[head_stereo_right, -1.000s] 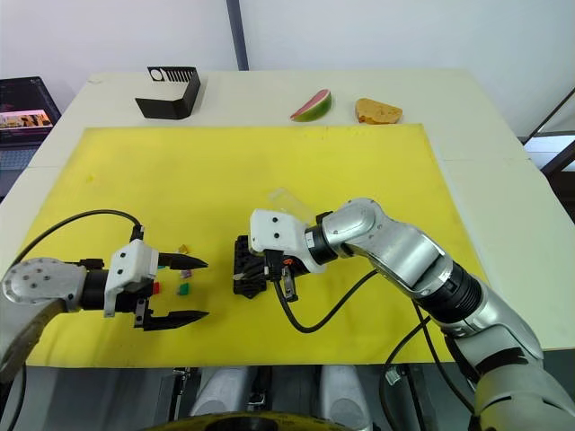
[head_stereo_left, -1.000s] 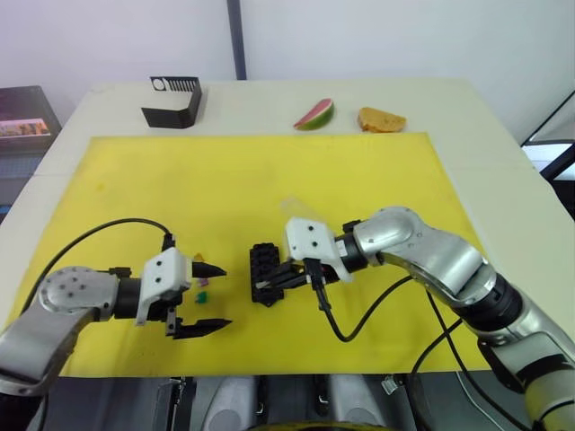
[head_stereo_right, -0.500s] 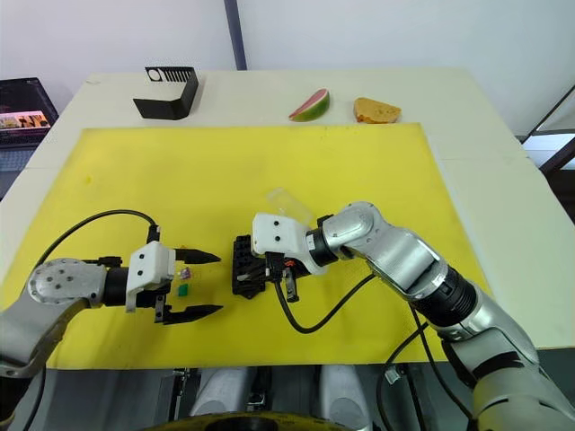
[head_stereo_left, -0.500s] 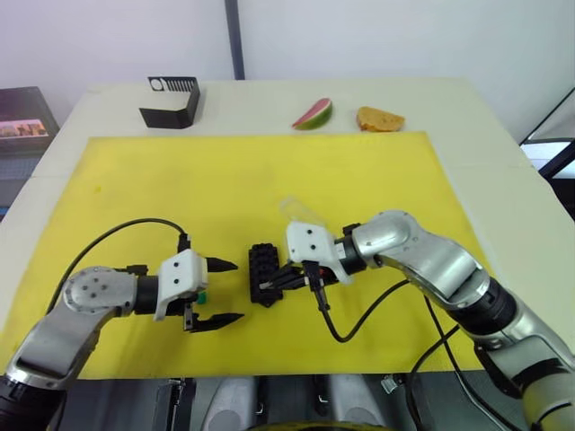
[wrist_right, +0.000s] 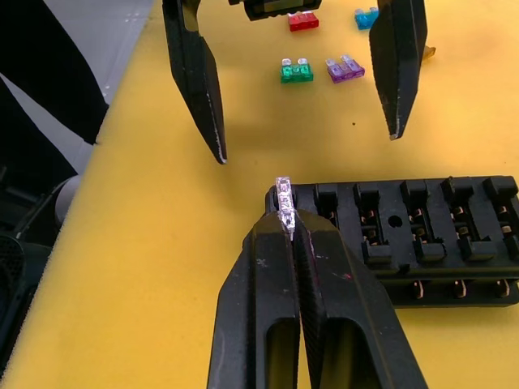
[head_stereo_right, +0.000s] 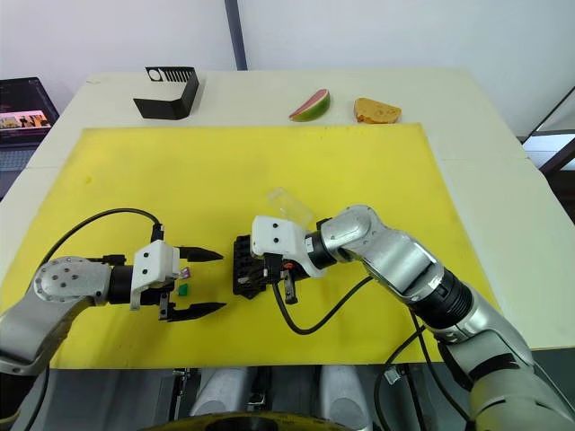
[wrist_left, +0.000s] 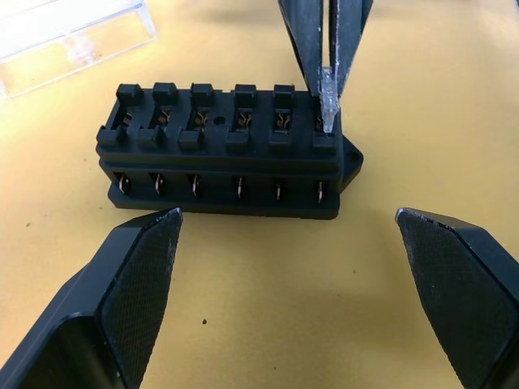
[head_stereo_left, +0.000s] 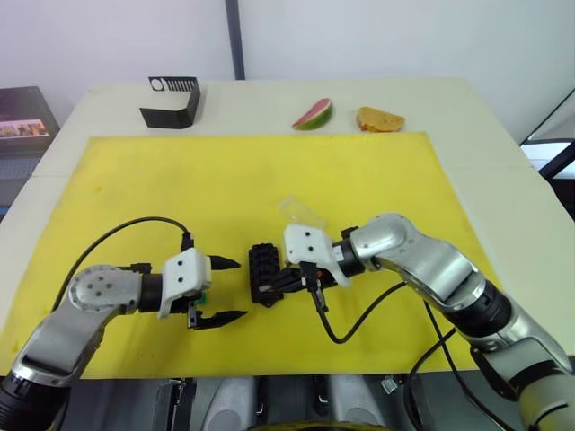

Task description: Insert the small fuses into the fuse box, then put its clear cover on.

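Light: bright, even — soft shadows under the arms on the mat (head_stereo_left: 269, 180)
Glare: none
Focus: head views sharp; wrist views blur close up

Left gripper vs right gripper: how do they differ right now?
The left gripper is open and empty, its fingers spread just to the left of the fuse box; the right gripper is shut on a clear fuse. The left hangs short of the box, while the right holds its fuse at the box's end slot. Both have two black fingers and point at the box.
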`<state>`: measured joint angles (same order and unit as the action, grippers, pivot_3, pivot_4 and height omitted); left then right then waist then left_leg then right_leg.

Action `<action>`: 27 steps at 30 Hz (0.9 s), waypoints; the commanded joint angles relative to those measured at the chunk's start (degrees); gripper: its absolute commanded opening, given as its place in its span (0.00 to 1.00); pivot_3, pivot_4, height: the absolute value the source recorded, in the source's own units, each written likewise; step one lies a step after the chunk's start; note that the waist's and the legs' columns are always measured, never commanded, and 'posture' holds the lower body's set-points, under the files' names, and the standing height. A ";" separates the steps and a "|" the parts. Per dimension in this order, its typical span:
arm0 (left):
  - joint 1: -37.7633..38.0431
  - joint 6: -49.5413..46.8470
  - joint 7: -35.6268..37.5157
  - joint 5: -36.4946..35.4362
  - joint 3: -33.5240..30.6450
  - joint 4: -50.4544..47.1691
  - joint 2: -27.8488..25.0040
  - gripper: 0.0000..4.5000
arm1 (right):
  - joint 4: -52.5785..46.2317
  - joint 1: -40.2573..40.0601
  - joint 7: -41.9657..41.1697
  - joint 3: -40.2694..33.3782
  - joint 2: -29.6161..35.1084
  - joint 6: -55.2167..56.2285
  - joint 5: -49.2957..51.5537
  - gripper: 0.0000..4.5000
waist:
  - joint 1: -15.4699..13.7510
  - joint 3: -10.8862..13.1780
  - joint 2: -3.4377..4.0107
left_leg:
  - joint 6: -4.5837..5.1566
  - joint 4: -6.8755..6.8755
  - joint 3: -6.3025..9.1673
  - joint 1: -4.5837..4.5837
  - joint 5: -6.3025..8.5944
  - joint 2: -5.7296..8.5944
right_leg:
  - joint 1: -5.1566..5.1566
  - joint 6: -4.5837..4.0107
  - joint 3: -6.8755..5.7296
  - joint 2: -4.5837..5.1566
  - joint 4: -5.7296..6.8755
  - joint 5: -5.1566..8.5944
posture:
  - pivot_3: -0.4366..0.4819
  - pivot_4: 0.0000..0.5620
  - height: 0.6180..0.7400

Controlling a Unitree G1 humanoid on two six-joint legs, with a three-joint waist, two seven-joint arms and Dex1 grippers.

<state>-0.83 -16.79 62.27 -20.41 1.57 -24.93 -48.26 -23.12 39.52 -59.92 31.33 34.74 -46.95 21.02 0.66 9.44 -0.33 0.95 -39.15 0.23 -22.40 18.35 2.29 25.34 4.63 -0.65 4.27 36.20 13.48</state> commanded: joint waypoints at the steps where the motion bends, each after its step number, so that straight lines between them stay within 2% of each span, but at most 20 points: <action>1: -0.43 1.17 -0.16 0.59 0.44 -0.36 0.18 0.98 | -1.20 0.10 0.00 -0.56 -0.09 0.79 -0.68 0.00 | 0.00 0.00 0.00 | 0.00 0.00 0.00 0.00 0.00 0.00 | 0.00 0.00 0.00 0.00 0.00 0.00 | 0.48 0.27 1.00; 21: -1.16 1.30 -0.86 2.62 1.35 0.44 1.95 0.98 | -1.53 -1.53 -3.02 3.51 2.68 6.78 -7.57 0.00 | -0.03 -0.01 0.00 | -0.01 -0.01 0.00 0.02 -0.01 0.00 | -0.03 0.00 -0.01 -0.02 0.00 0.00 | 0.48 0.27 1.00; 27: -2.93 1.36 -2.65 4.85 4.07 1.84 3.78 0.98 | -4.32 0.25 -2.11 0.85 0.36 0.72 -4.29 0.00 | -0.02 -0.01 -0.01 | -0.02 -0.02 0.01 0.04 -0.01 0.00 | -0.04 0.01 -0.01 -0.03 0.01 0.00 | 0.48 0.27 1.00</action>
<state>-3.13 -16.43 60.23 -16.04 5.45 -22.47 -44.72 -24.80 38.90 -62.07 33.14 35.84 -44.18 14.98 0.64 9.43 -0.34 0.93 -39.17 0.24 -22.37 18.34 2.29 25.30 4.64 -0.66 4.24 36.21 13.47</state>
